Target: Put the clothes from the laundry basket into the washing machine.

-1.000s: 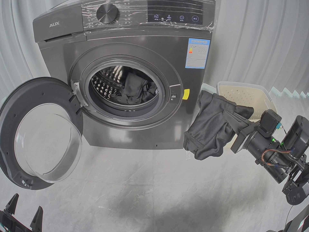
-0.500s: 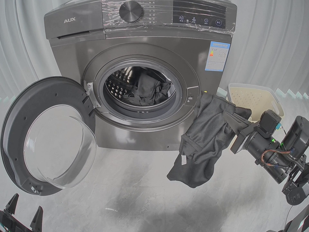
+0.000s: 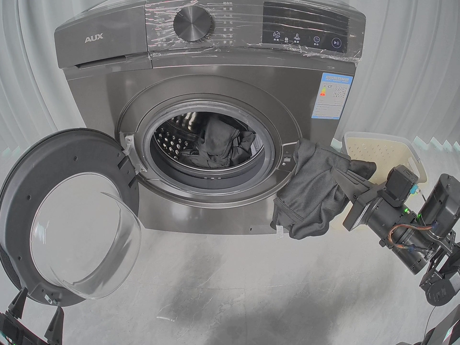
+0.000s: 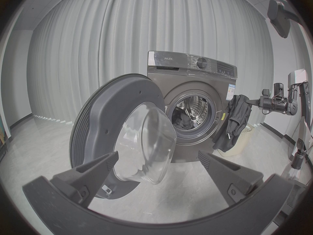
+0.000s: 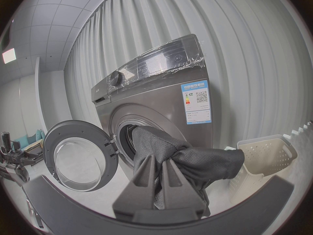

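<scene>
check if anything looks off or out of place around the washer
Nothing is spilled or damaged. One oddity: crinkled plastic film wraps the top front of the washing machine. The dark garment hangs from the right gripper, shut on it, beside the laundry basket, not yet in the drum.

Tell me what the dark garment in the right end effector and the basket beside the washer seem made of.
The dark garment is probably a thin synthetic knit, matte; a fine mesh weave shows and it drapes in soft folds. The laundry basket looks like rigid cream plastic, faintly glossy, with moulded rows of small holes.
</scene>
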Tool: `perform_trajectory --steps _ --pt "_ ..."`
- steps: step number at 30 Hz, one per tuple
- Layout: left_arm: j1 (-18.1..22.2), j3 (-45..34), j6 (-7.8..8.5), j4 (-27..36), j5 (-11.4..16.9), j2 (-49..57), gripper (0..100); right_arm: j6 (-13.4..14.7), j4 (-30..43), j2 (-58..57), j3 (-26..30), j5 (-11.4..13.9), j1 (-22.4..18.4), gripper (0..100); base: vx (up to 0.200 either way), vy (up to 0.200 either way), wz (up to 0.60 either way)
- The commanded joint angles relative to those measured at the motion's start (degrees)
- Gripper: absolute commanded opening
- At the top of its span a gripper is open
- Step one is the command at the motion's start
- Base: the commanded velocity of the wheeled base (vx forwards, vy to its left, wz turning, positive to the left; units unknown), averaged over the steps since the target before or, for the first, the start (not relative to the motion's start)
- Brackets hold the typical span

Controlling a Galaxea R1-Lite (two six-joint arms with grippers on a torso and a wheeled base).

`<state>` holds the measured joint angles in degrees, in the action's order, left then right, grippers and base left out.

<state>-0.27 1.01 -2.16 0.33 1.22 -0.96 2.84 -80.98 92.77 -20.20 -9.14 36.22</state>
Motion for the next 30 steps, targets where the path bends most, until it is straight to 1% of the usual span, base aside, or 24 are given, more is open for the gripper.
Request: perform_trajectory --steps 1,6,8,10,12,15,17,18,21,25,30 --pt "0.0 -0.75 0.05 0.02 0.01 0.79 100 -0.03 -0.05 0.48 0.16 0.09 -0.01 0 0.0 0.2 0.0" --pt "0.0 -0.75 0.14 0.02 0.01 0.79 100 0.06 -0.05 1.01 0.16 0.09 0.52 0 0.0 0.2 0.0" --pt "0.0 -0.75 0.31 0.02 0.01 0.79 100 0.24 -0.05 1.18 0.07 0.09 1.31 0 0.0 0.0 0.0" --pt "0.0 -0.84 0.49 -0.07 0.01 0.79 100 1.03 0.12 1.54 -0.54 0.09 2.19 0 0.0 0.0 0.0" --pt "0.09 -0.84 0.93 -0.15 0.01 0.88 100 1.55 0.3 2.5 -1.33 0.27 2.89 0 0.0 0.0 0.0" --pt "0.36 -0.84 2.16 -0.15 0.01 0.96 100 1.64 0.03 3.91 -2.12 1.41 3.95 0 0.0 0.0 0.0" --pt "0.36 -0.84 2.6 -0.15 0.01 0.96 100 1.73 0.03 4.44 -2.3 1.58 5.62 0 0.0 0.0 0.0" --pt "0.36 -0.84 2.6 -0.15 0.01 0.96 100 1.73 0.12 4.7 -2.39 1.32 6.32 0 0.0 0.0 0.0" --pt "0.36 -0.84 3.56 -0.15 0.1 0.96 100 1.73 -0.05 6.81 -3.44 0.62 7.11 0 0.0 0.0 0.0" --pt "0.36 -0.92 3.48 -0.15 0.1 0.96 100 1.82 -0.05 8.74 -6.52 -0.44 8.61 0 0.0 0.0 0.0" --pt "0.27 -0.84 3.92 0.02 0.1 0.88 100 3.58 -0.23 11.03 -8.72 -1.14 10.63 0 0.0 0.0 0.0"
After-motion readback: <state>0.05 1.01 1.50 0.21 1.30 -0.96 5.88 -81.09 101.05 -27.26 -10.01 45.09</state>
